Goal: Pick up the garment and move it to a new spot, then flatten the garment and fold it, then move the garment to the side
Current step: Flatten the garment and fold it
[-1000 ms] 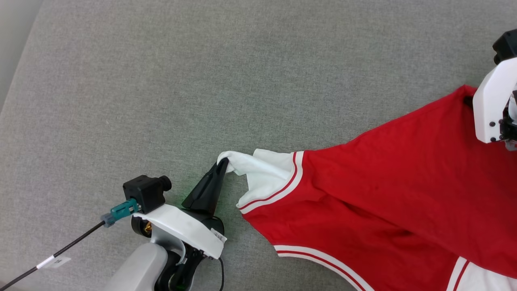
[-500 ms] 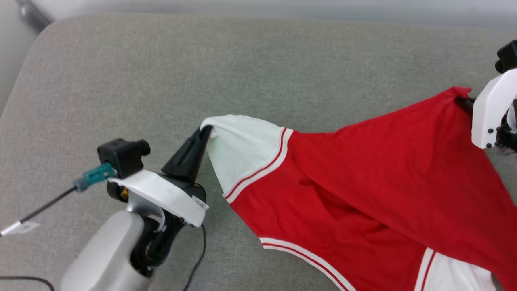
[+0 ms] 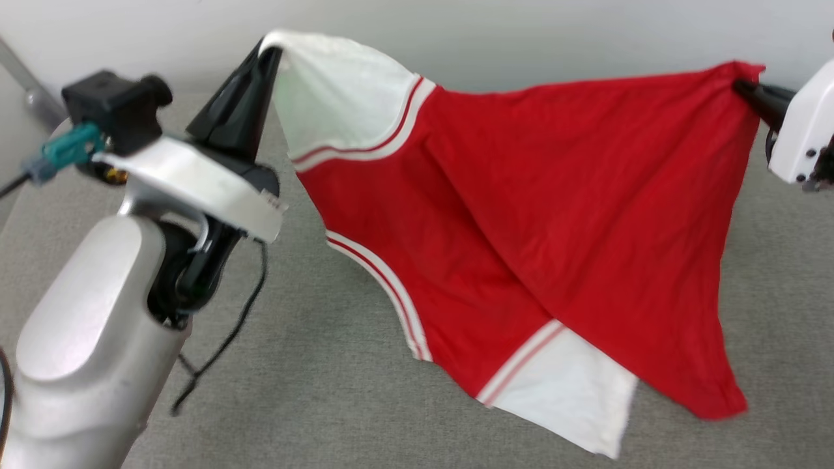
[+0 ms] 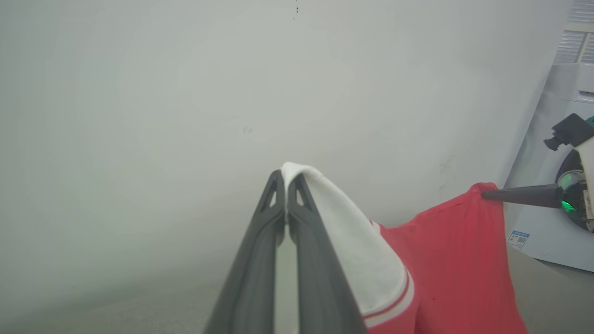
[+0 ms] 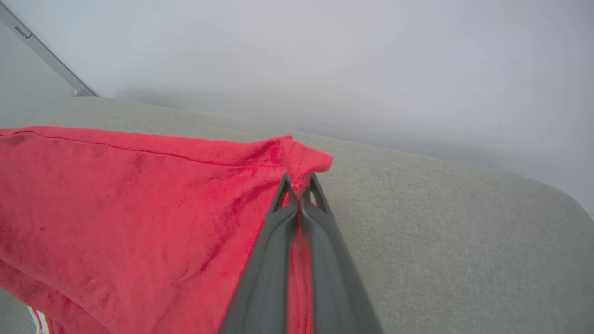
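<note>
Above grey upholstery (image 3: pixel 326 391), the garment (image 3: pixel 554 195) hangs before a pale wall (image 3: pixel 521 39).

Grey fabric surface (image 3: pixel 391 417), pale wall (image 4: pixel 185 93) — white appliance (image 4: pixel 552 241)

The head camera looks forward and down over the grey cushion (image 3: pixel 339 391) to the wall (image 3: pixel 534 32) behind its far edge. The left wrist camera looks closely along the left gripper (image 4: pixel 285 174) at that wall, and the right one along the right gripper (image 5: pixel 299 178) across the cushion's far edge. All three share the garment (image 3: pixel 521 215) and the wall.
</note>
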`<state>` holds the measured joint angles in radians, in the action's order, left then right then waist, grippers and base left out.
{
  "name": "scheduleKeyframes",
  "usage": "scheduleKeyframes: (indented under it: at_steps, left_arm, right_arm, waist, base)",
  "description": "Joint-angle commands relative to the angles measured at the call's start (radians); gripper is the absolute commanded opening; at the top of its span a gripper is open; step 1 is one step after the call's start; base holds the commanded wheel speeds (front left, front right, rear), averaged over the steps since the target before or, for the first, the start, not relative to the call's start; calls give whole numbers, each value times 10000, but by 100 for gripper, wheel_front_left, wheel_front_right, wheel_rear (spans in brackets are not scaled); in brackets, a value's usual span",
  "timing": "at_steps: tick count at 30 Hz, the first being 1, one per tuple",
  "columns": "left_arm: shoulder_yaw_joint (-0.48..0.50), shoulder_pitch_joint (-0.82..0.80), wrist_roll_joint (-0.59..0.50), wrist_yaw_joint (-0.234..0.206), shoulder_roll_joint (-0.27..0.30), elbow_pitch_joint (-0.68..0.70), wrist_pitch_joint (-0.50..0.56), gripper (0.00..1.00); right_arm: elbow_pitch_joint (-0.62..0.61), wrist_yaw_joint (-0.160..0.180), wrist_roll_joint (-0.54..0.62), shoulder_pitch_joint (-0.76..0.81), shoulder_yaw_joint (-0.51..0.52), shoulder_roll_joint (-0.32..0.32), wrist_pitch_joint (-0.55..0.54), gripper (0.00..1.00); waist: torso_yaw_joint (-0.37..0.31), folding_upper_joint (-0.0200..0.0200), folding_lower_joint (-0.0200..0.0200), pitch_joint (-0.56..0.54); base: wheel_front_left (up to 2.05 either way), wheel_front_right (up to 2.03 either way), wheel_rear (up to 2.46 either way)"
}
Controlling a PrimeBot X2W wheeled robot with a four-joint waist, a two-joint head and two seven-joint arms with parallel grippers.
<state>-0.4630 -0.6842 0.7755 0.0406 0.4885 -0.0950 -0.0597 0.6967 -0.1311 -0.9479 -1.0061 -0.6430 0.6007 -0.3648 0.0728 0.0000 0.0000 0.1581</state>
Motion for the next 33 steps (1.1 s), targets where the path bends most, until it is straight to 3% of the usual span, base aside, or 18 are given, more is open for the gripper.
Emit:
scheduleKeyframes:
  at_steps: [1,12,26,33]
  left_arm:
    - [-97,-336,-75,39,-157,48,80,0]
    - [-123,-3903,-367,395,-456,-1406,884,0]
    - [-638,-8219,-1411,763,-740,-5519,765,0]
    - [-801,-9777,-1709,791,-850,-7288,765,0]
  right_arm:
    - [-26,8,-61,-259,-24,14,96,0]
    - [343,8,29,-2342,-127,-202,480,0]
    - [1760,8,308,-4914,-354,-649,874,0]
    - [2496,8,358,-5921,-501,-889,830,0]
  waist:
    - [-134,0,0,-142]
    - [-355,0,0,-282]
    - [-598,0,0,-277]
    - [-729,0,0,721]
  base:
    - [0,0,0]
    - [0,0,0]
    - [0,0,0]
    - [0,0,0]
